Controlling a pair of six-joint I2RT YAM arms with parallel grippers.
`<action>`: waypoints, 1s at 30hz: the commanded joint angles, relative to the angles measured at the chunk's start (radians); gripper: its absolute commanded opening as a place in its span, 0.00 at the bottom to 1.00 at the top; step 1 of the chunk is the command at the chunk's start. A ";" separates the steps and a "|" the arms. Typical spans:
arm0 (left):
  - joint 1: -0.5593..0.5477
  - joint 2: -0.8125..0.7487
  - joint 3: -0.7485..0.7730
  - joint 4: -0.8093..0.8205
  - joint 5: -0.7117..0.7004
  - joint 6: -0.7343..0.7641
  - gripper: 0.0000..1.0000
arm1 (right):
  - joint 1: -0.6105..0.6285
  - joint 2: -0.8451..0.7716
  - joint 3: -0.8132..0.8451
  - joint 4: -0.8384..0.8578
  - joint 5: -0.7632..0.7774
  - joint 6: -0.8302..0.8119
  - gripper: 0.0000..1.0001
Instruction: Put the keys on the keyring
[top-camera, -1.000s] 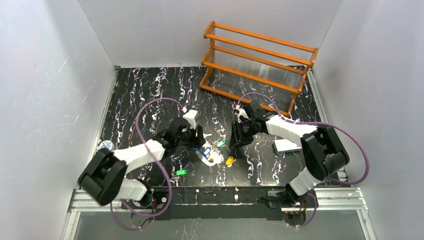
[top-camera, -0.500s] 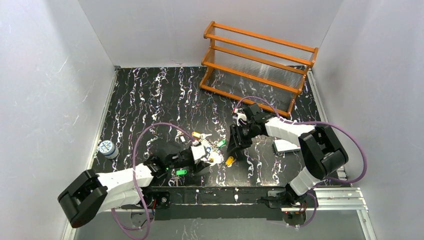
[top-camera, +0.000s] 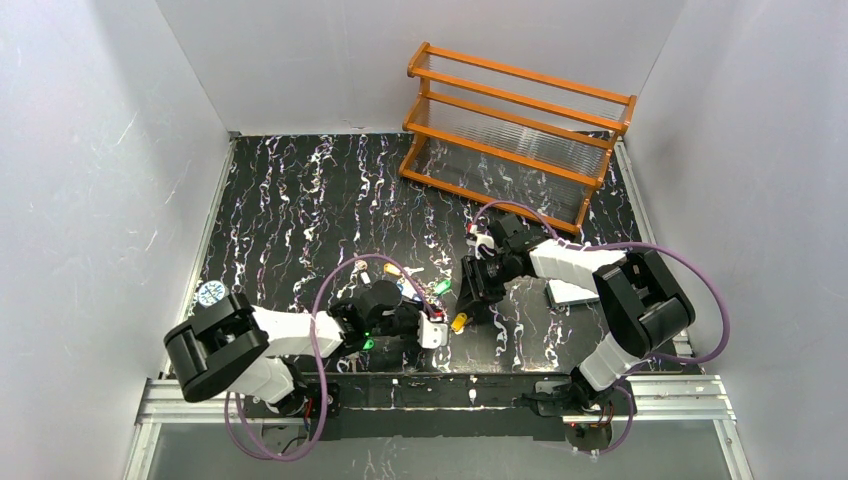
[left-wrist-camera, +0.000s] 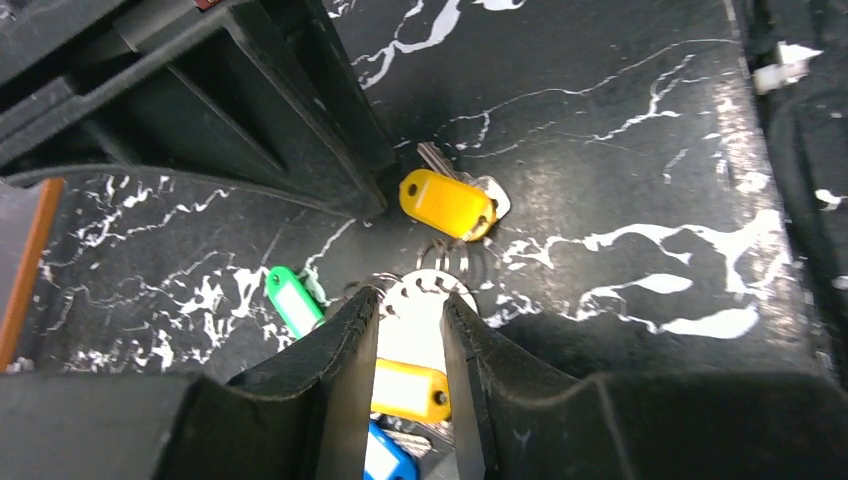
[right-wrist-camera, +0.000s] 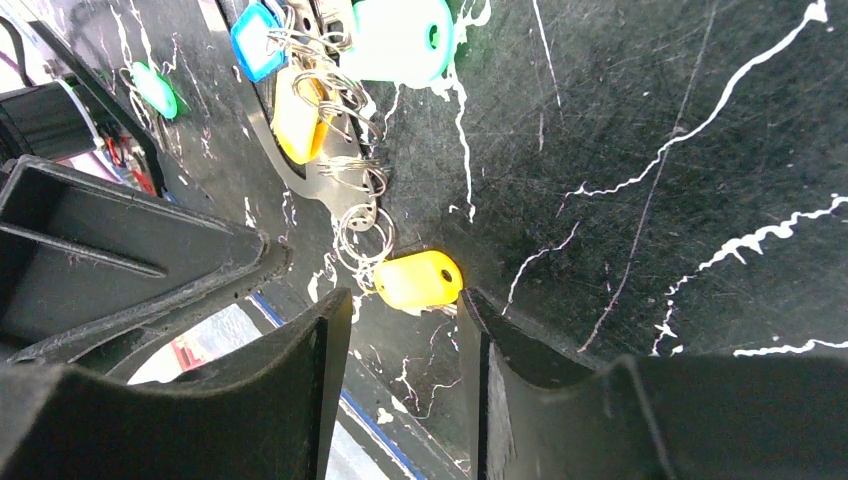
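One black marbled table (top-camera: 300, 200) is carrying everything, with one orange rack (top-camera: 515, 130) standing at its far right. Two arms are reaching toward the front middle, the left arm (top-camera: 290, 330) and the right arm (top-camera: 575, 260). One flat white box (top-camera: 572, 292) is lying by the right arm, and one small round can (top-camera: 210, 293) is sitting well apart at the left edge.

One keyring (left-wrist-camera: 412, 335) is lying flat there, its pale end sitting below the fingers of the left gripper (left-wrist-camera: 410, 300). The jaws are standing narrowly parted above it, and they are not pinching it. It is looking thin, stiff and slick, so gripping across its flat end seems best.

The right gripper (right-wrist-camera: 400, 295) is hovering with its jaws apart, holding nothing, around one loose yellow key (right-wrist-camera: 415, 280) lying just beside the keyring. The keys are probably light and hard. They are lying flat, so the plastic head's edges are offering the surest hold.

Counting heads, I am finding seven. Three are yellow, two green, one blue; one dark one is showing. A blue key (right-wrist-camera: 255, 40), second yellow key (right-wrist-camera: 298, 115) and green key (right-wrist-camera: 400, 40) are clustering along the keyring among small wire rings (right-wrist-camera: 355, 225). A second green key (right-wrist-camera: 155, 88) is lying near the left arm, and a third yellow key (top-camera: 392, 269) is lying beyond the cluster.
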 joint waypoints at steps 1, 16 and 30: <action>-0.014 0.055 0.054 0.019 -0.041 0.107 0.28 | 0.001 -0.010 -0.010 0.025 -0.013 0.006 0.52; -0.065 0.214 0.113 0.020 -0.104 0.142 0.29 | 0.002 -0.024 -0.012 0.012 -0.010 0.003 0.52; -0.073 0.154 0.092 0.031 -0.180 0.002 0.19 | 0.002 -0.025 0.012 0.026 -0.013 0.002 0.52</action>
